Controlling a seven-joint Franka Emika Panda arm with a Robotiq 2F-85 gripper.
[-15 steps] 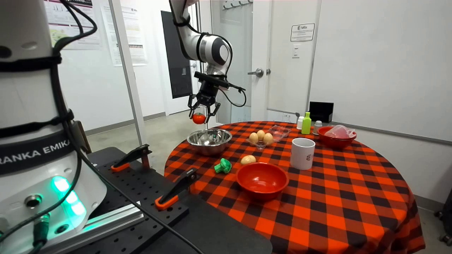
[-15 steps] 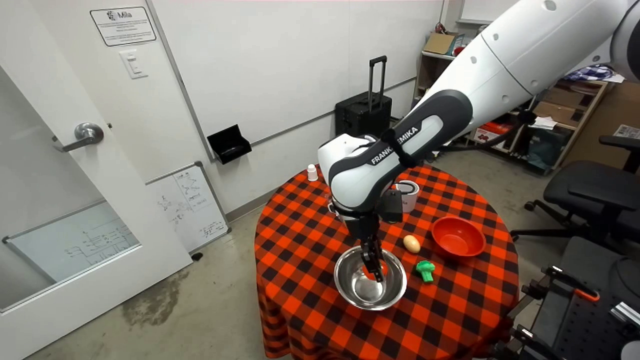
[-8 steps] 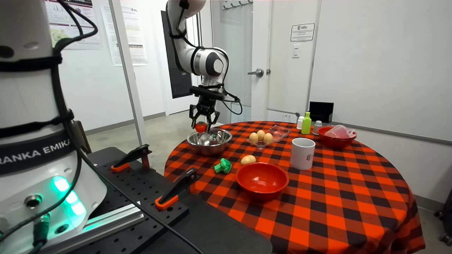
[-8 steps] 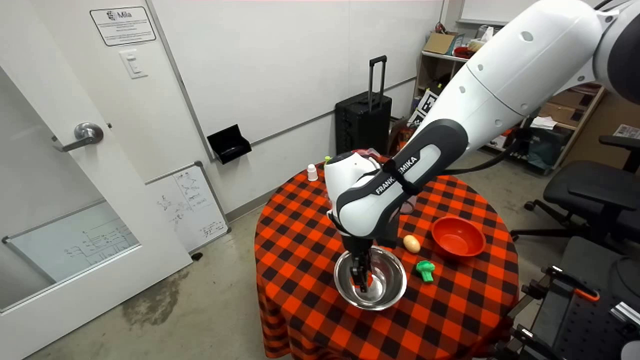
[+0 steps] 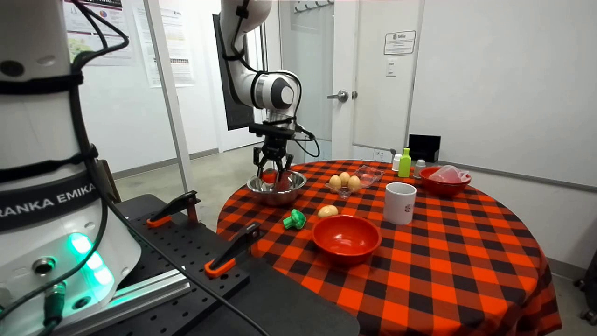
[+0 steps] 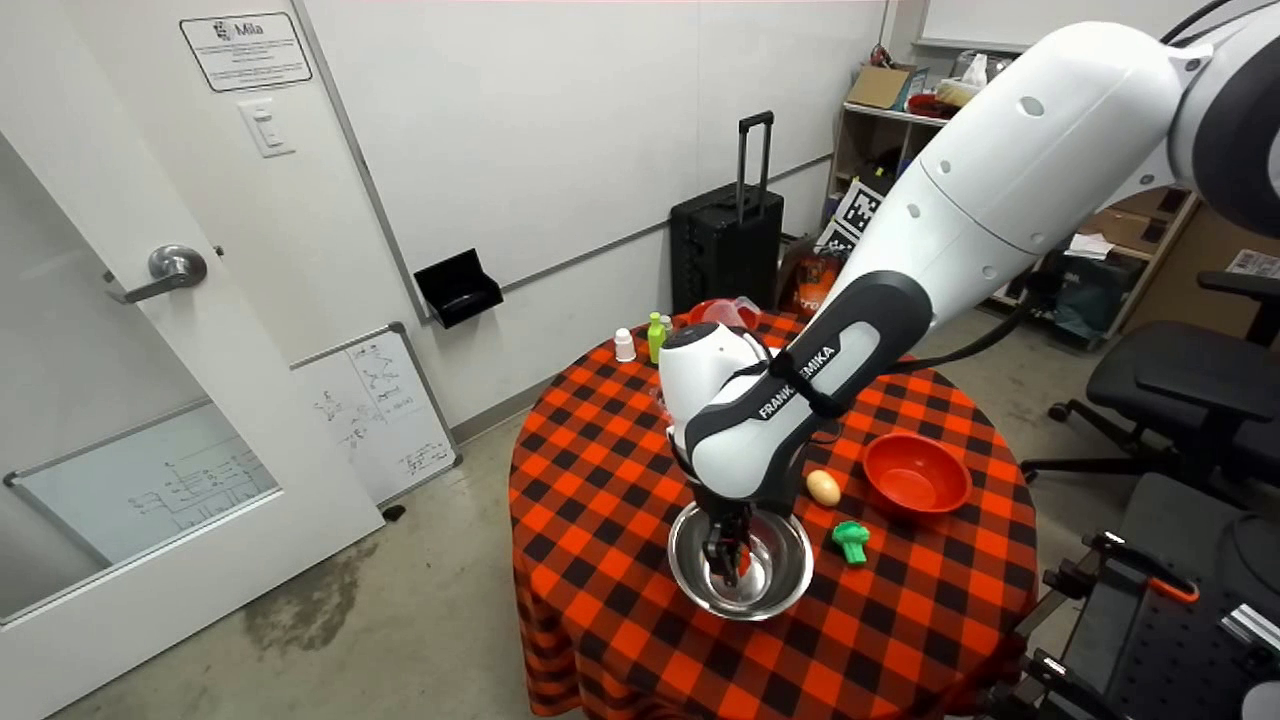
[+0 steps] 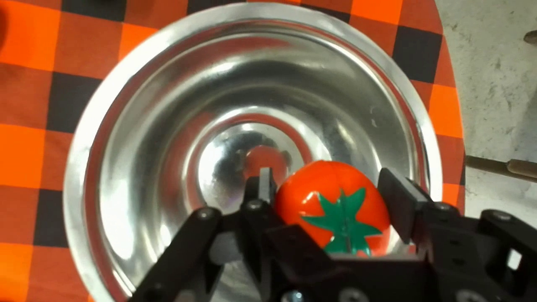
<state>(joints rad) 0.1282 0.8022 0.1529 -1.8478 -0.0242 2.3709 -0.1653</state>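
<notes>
A red toy tomato (image 7: 331, 180) with a green star-shaped leaf top sits between the two fingers of my gripper (image 7: 329, 184), which is shut on it. Below is a shiny metal bowl (image 7: 79, 159), with a red reflection in its bottom. In an exterior view the tomato (image 5: 269, 176) and the fingertips have come down into the mouth of the bowl (image 5: 277, 198), near its left side. Seen from above in an exterior view, the gripper (image 6: 728, 570) hides most of the tomato. Whether the tomato touches the bowl I cannot tell.
Near the metal bowl lie a green toy broccoli (image 5: 295, 219) and an egg (image 5: 328, 211), beside a red bowl (image 5: 346, 240). Farther off are a white mug (image 5: 399, 203), eggs in a clear carton (image 5: 344, 182), a green bottle (image 5: 405, 163) and another red bowl (image 5: 443, 187).
My gripper has descended with the tomato still held, from above the metal bowl down into its opening. The objects on the table have stayed where they were.
</notes>
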